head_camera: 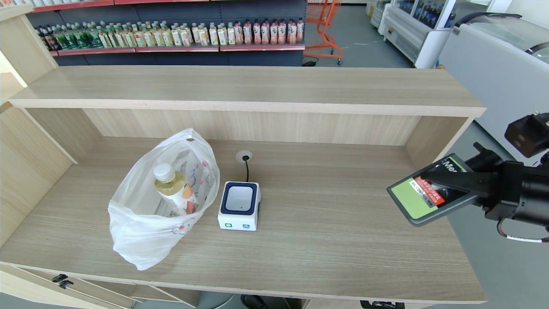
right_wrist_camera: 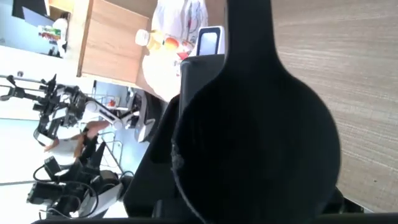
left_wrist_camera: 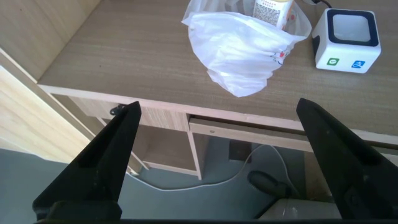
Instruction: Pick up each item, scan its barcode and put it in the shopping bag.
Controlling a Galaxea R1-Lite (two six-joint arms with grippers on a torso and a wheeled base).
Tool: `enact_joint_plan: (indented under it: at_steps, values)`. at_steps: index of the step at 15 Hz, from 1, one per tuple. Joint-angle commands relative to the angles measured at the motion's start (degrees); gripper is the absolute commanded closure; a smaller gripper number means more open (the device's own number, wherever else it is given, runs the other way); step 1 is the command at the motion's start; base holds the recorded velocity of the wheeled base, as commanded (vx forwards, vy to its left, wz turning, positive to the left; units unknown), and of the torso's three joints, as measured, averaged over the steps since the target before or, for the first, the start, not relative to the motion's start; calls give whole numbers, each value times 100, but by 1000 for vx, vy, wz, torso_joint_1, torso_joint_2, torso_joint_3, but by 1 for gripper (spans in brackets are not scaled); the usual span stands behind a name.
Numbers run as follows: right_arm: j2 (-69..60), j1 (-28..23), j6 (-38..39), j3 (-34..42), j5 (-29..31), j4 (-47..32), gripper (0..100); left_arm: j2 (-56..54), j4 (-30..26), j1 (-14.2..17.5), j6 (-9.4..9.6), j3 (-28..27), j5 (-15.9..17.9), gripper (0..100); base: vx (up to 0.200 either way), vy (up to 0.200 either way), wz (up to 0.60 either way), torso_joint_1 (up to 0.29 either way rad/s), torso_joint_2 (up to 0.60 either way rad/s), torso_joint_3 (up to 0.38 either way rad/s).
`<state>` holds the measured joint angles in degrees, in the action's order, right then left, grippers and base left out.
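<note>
Right end effector (head_camera: 430,188) clamps a green-faced box (head_camera: 411,202) past the counter (head_camera: 343,214).

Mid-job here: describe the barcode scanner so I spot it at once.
On the wooden counter, look to the robot's right of the white shopping bag with a bottle inside. The scanner is the small white box there, the only thing with a dark-blue-framed window on top and a black cable at its back.

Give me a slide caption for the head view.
Right gripper holds a flat pack near the counter edge; bottle in shopping bag beside scanner.
</note>
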<state>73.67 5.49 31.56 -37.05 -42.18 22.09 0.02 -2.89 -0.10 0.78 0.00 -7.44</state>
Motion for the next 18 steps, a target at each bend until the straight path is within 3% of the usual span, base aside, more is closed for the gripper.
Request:
enact_joint_plan:
  at_steps: [1, 7, 18]
  values:
    - [7, 181, 140, -4, -1, 6, 100, 6, -1, 1, -8, 0, -3, 0, 0, 0, 0, 0, 0, 0]
    - [-142, 278, 228, 75, -1, -12, 100, -2, -1, 1, 1, 0, -3, 0, 0, 0, 0, 0, 0, 0]
    - [-634, 357, 280, 567, 70, -29, 100, -2, -1, 1, -96, 0, -12, 0, 0, 200, 0, 4, 2, 3]
